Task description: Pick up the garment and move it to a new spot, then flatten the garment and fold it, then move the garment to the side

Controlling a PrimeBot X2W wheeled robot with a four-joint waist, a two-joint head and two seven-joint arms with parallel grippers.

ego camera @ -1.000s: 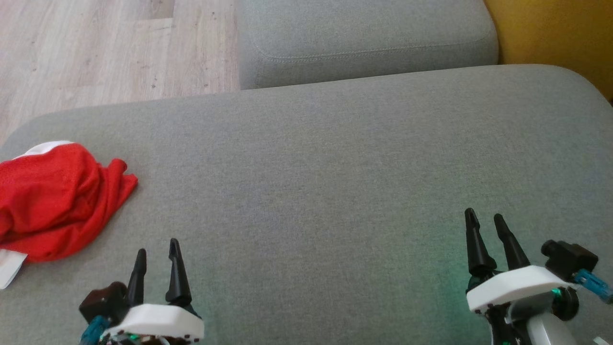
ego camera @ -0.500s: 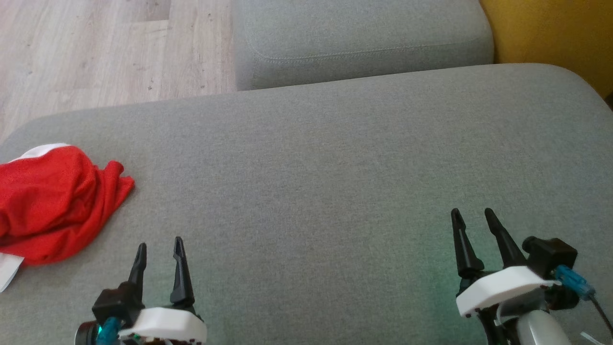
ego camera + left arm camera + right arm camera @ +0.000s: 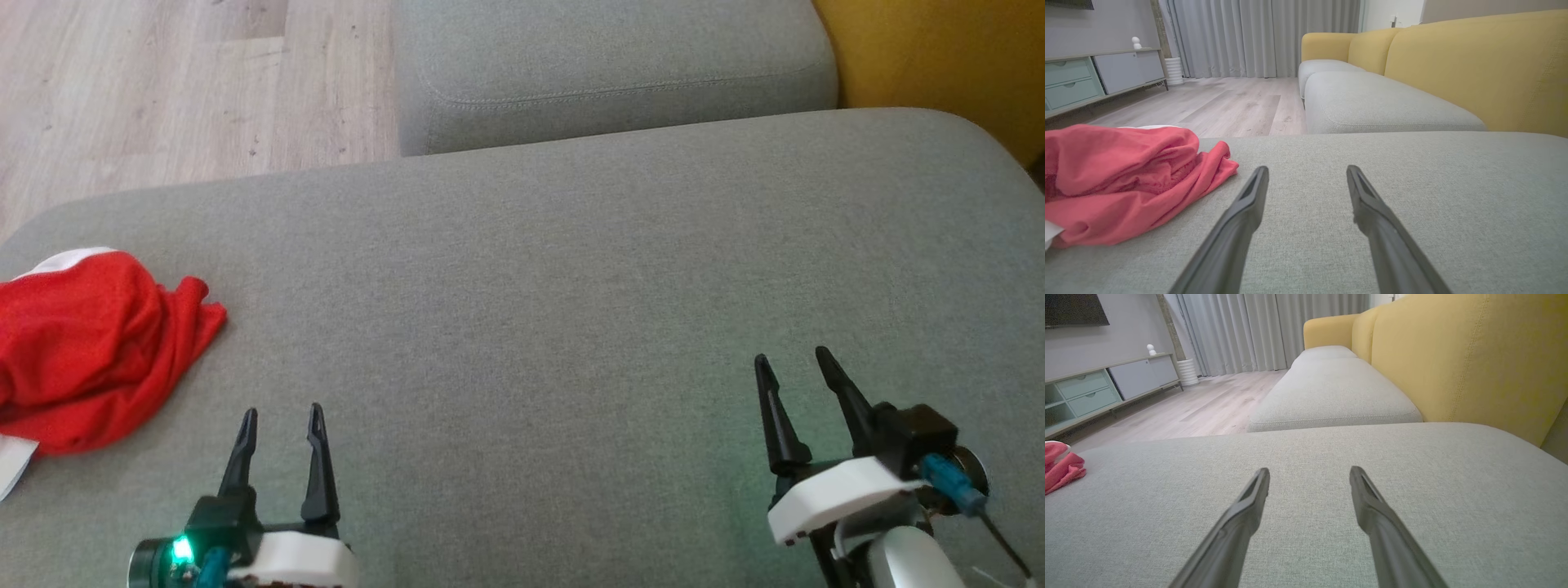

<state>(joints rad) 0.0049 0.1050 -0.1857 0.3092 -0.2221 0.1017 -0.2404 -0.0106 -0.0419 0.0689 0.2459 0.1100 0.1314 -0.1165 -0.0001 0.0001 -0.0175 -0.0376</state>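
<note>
Soft even daylight, sharp, wide-angle wrist distortion

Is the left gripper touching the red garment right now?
Apart. The head view shows bare grey cushion between the open left gripper and the red garment.

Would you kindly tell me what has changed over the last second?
Both hands drifted slightly inward while staying open: the left hand edged right, the right hand edged left. Nothing was grasped. The crumpled red fabric garment stayed put on the grey couch cushion; the head camera shifted slightly.
</note>
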